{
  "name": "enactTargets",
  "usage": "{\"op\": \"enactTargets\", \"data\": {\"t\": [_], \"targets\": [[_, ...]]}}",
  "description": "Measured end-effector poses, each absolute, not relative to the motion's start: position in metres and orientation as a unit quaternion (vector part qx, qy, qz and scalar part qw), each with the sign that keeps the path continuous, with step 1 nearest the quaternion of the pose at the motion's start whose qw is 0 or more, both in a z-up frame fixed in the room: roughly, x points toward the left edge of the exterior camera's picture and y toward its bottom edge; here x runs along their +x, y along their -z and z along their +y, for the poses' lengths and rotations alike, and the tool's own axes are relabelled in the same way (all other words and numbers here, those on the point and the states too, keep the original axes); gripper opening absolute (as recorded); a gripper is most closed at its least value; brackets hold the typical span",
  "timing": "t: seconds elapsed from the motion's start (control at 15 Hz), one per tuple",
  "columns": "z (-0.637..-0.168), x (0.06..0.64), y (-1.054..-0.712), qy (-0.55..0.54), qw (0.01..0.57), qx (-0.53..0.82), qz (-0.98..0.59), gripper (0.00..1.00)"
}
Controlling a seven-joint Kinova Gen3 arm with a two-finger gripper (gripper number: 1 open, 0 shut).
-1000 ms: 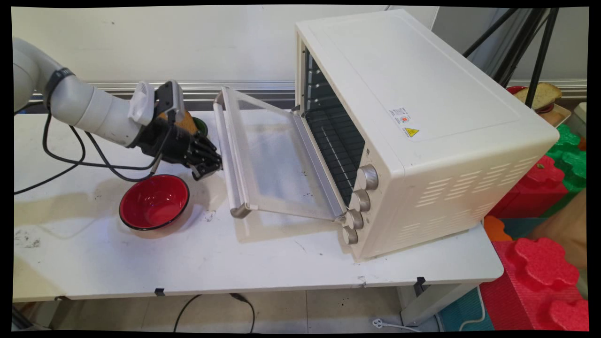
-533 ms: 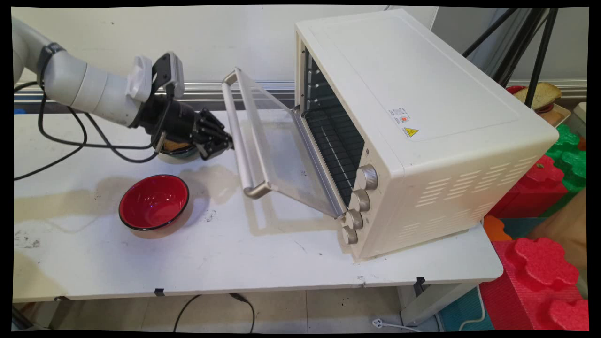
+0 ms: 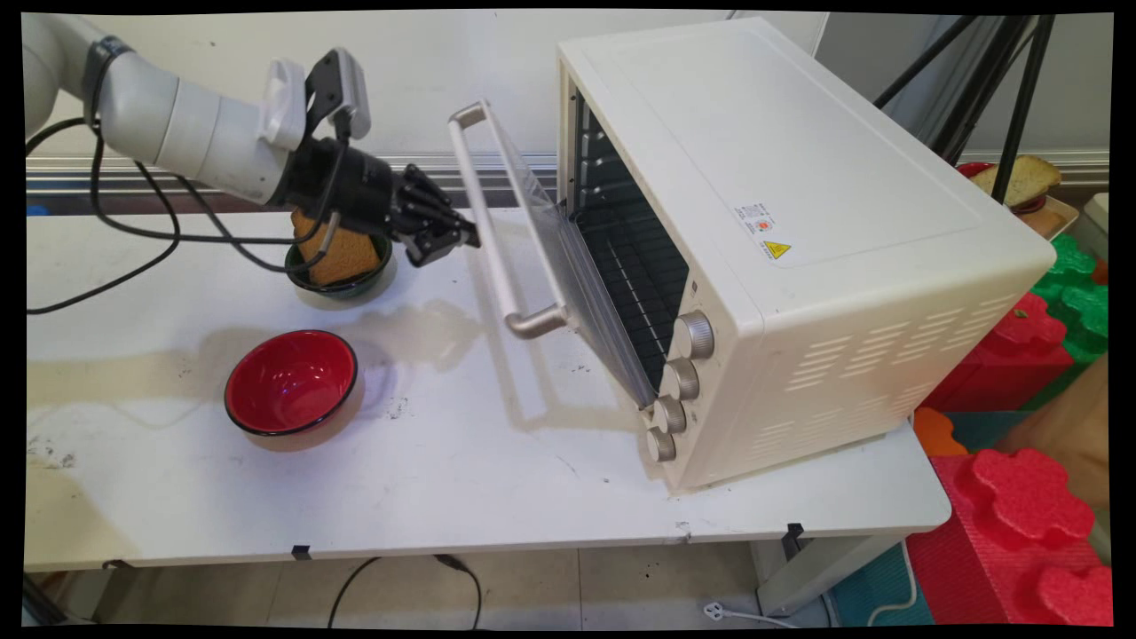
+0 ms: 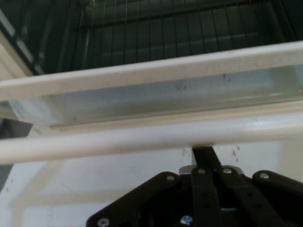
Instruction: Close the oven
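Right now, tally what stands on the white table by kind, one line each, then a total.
Ovens: 1, the white toaster oven
Bowls: 2, the red bowl and the dark bowl holding a bread slice
Bread slices: 1
Total: 4

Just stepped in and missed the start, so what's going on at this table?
The white arm's black two-finger gripper is pressed against the silver bar handle of the cream toaster oven's glass door, fingers shut together. The door stands steeply tilted, partly open, with the dark wire rack showing inside. Behind the gripper, a slice of brown bread sits in a dark green bowl. An empty red bowl rests nearer the white table's front edge.
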State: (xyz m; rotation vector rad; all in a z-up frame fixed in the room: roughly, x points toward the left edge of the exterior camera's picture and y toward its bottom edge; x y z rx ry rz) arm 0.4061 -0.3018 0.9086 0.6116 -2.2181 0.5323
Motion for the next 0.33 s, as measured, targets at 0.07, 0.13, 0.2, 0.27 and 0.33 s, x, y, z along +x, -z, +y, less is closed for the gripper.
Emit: {"op": "enactTargets", "data": {"t": [0.07,0.13,0.2,0.27,0.33], "targets": [[-0.304,0.403,-0.911,-0.21,0.383,0.238,-0.868,0.0],[-0.307,0.4,-0.914,-0.213,0.386,0.237,-0.866,0.0],[-0.309,0.396,-0.917,-0.215,0.388,0.236,-0.865,0.0],[-0.311,0.394,-0.92,-0.216,0.391,0.235,-0.863,0.0],[-0.313,0.391,-0.922,-0.218,0.393,0.234,-0.862,0.0]]}}
